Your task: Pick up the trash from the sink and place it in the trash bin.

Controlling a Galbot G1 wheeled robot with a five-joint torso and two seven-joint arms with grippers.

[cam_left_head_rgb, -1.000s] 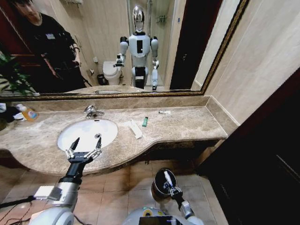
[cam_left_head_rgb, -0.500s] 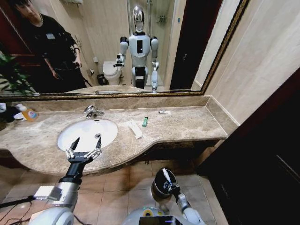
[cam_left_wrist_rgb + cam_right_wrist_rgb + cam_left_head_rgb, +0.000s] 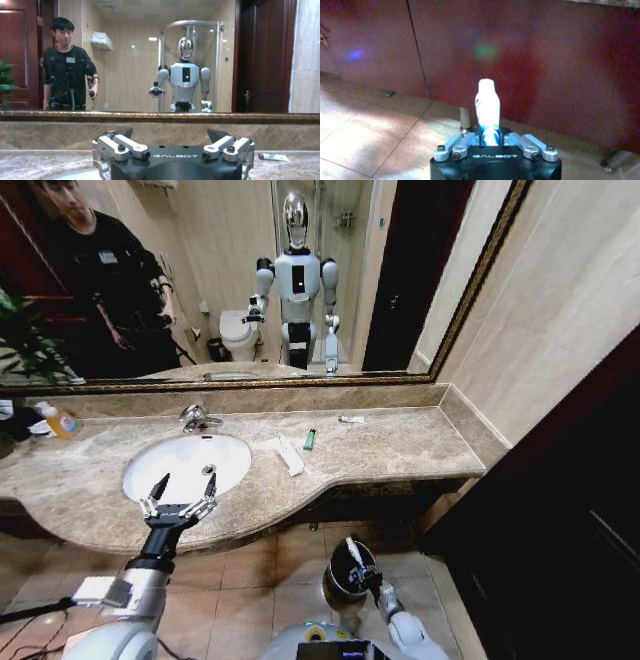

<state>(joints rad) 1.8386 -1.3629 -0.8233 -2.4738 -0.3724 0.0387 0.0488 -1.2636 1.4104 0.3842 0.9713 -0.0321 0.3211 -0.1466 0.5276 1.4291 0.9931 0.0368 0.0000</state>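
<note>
- right gripper (image 3: pixel 362 572) is down low over the trash bin (image 3: pixel 349 573) on the floor, below the front edge of the worktop (image 3: pixel 400 442). Its fingers are pinched on a small white-and-blue tube (image 3: pixel 487 108), gripped at one end with the rest sticking straight out
- that tube looks light and a bit squishy to me, probably smooth plastic, so a firm pinch near the end like this seems right. Doubt it breaks if dropped
- left gripper (image 3: pixel 181 495) hangs over the front rim of the sink (image 3: pixel 186 463), fingers spread wide, nothing in them
- rest of the trash sits on the worktop just right of the basin: a long flat white strip (image 3: pixel 290 455), a little green lighter-like stick (image 3: pixel 310 439) beside it, and another small tube (image 3: pixel 351 419) near the back edge
- the strip looks thin and bendy, lying flat, so I'd guess it's the fiddly one. Grab across its narrow width
- green stick looks hard and light, easy pinch around the middle
</note>
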